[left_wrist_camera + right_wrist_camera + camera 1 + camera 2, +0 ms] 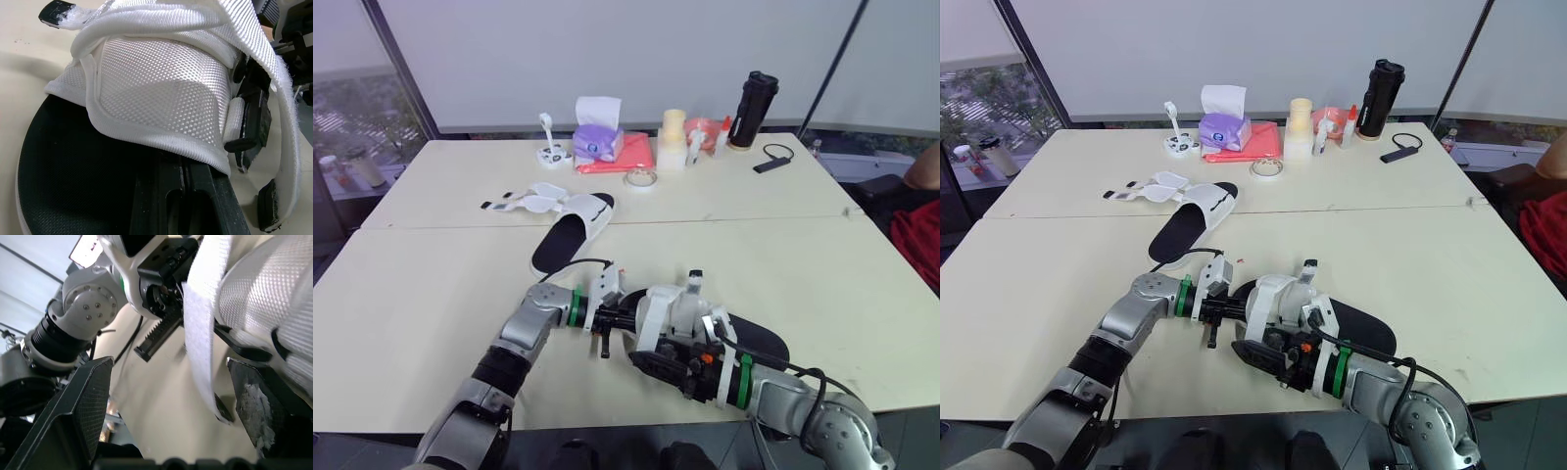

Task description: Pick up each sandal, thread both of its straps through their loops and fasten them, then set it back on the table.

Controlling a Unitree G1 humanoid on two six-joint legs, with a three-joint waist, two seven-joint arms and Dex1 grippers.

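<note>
Threading sandal (756, 340) strap (203, 323) | right end effector (168, 367) open around loose strap | left end effector (186, 183) closed under upper (161, 78) | risk: ungripped strap sliding free

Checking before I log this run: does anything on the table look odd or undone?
Yes. The far sandal lies with both straps unfastened, splayed toward the robot's left. On the near sandal, a strap also hangs loose between the open fingers of the right gripper.

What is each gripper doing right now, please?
Left gripper: closed under the white upper of the near sandal.
Right gripper: open, a loose strap hanging between its fingers.
</note>
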